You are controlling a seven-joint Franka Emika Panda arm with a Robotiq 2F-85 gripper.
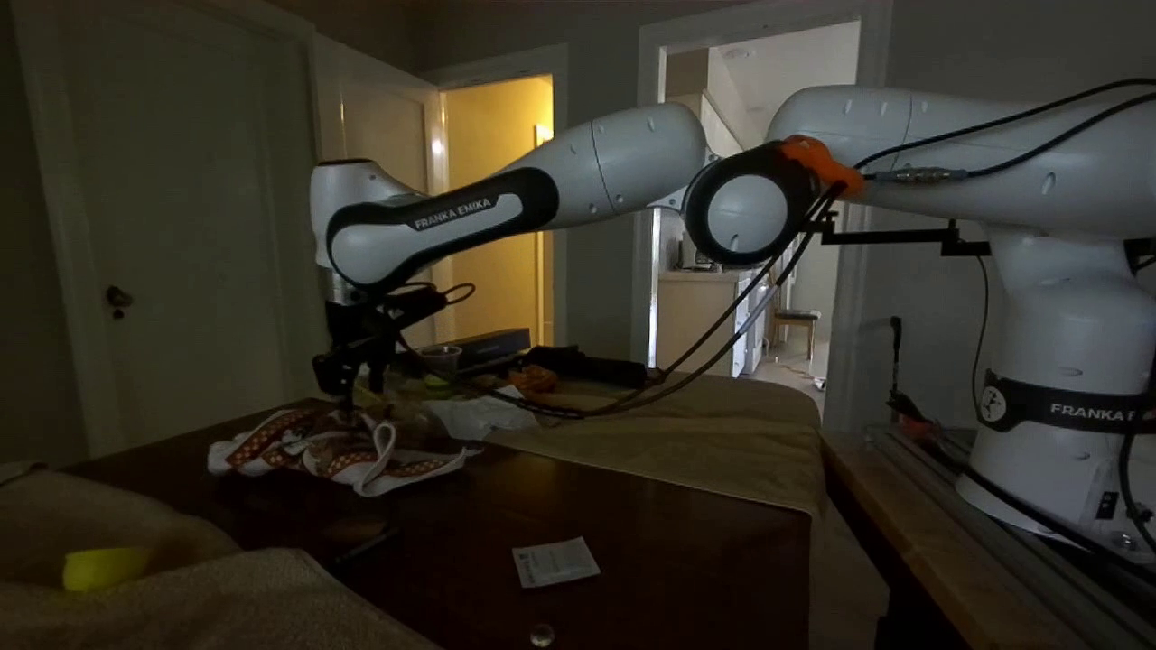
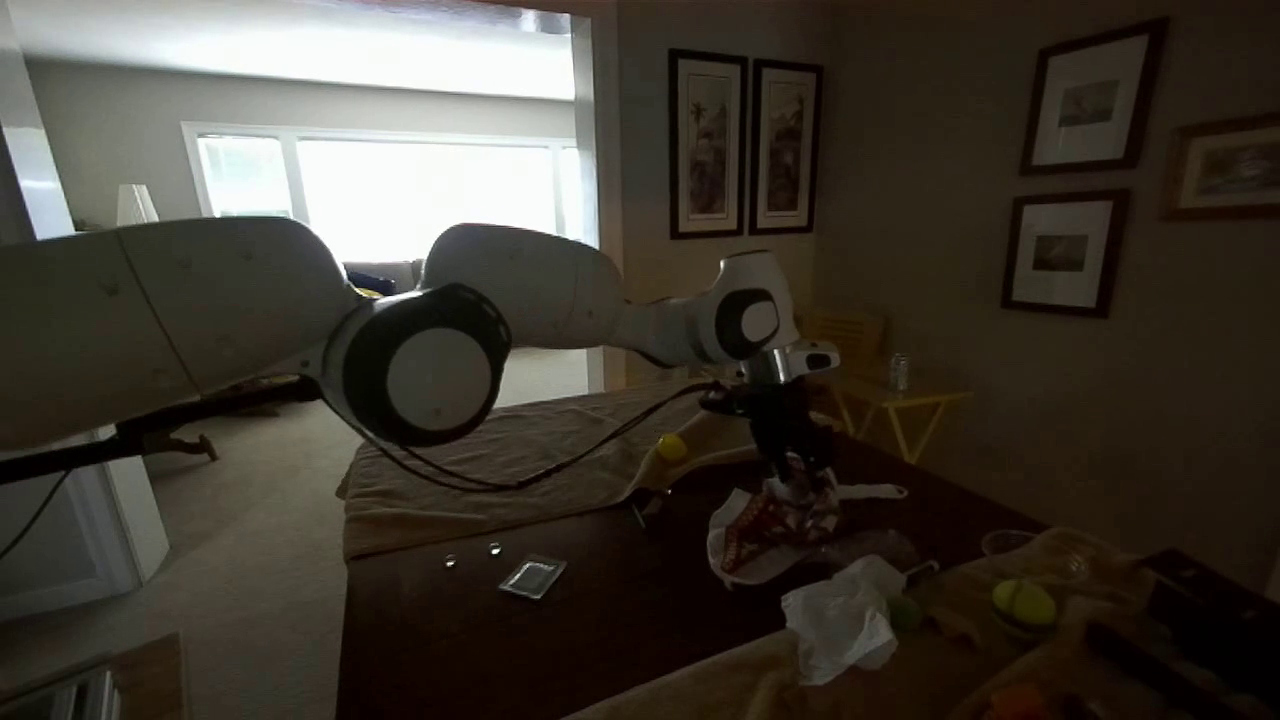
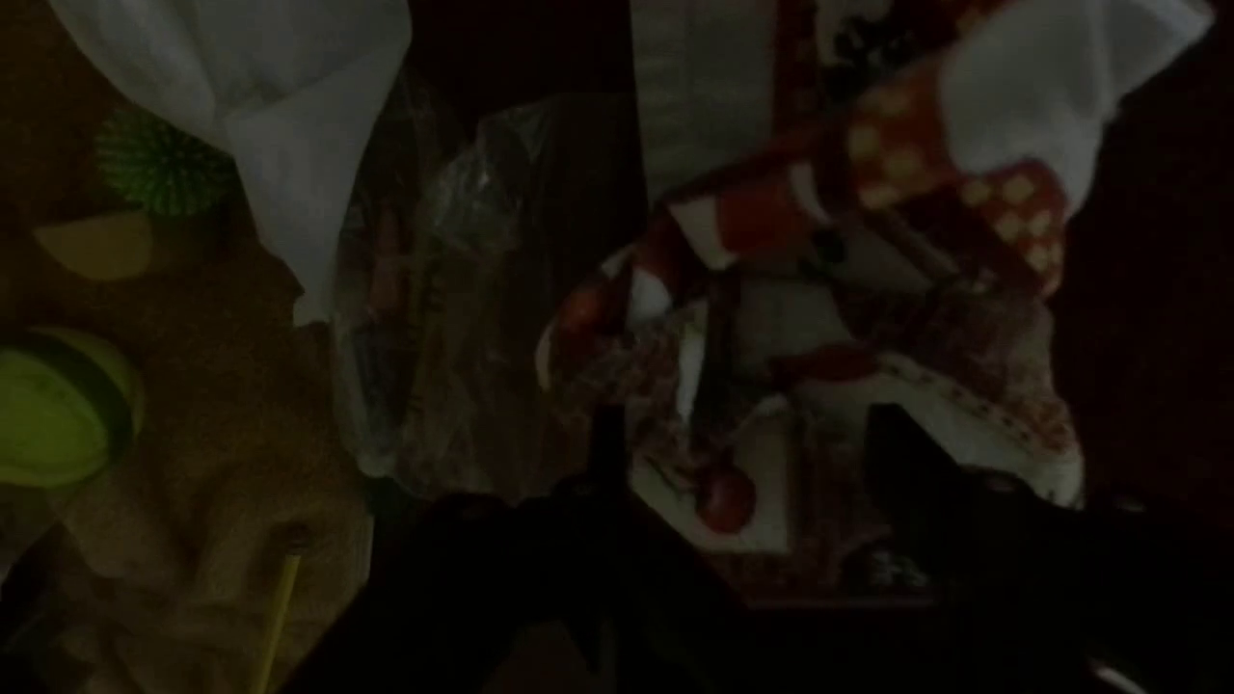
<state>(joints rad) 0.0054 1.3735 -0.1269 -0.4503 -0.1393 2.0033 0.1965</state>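
My gripper (image 3: 744,434) points down at the printed towel (image 1: 339,456), a white cloth patterned in red checks and fruit, lying in loose folds on the dark table (image 1: 695,560). From the wrist I see the jaws standing well apart, with bunched fabric showing in the gap between them. That view is very dark, so I can't tell whether the gripper actually touches the towel. Just beside the towel there I make out a clear plastic bag (image 3: 482,318), and past it a crumpled white sheet (image 2: 843,620), a spiky green ball (image 3: 169,159) and a round yellow-green object (image 3: 58,405), the last two on a tan cloth (image 3: 222,549). In both exterior views I find a small flat packet (image 1: 555,561) on the table, well apart from the towel. In an exterior view, a bright yellow object (image 1: 106,569) sits on a second tan cloth (image 1: 217,596) nearer the camera.
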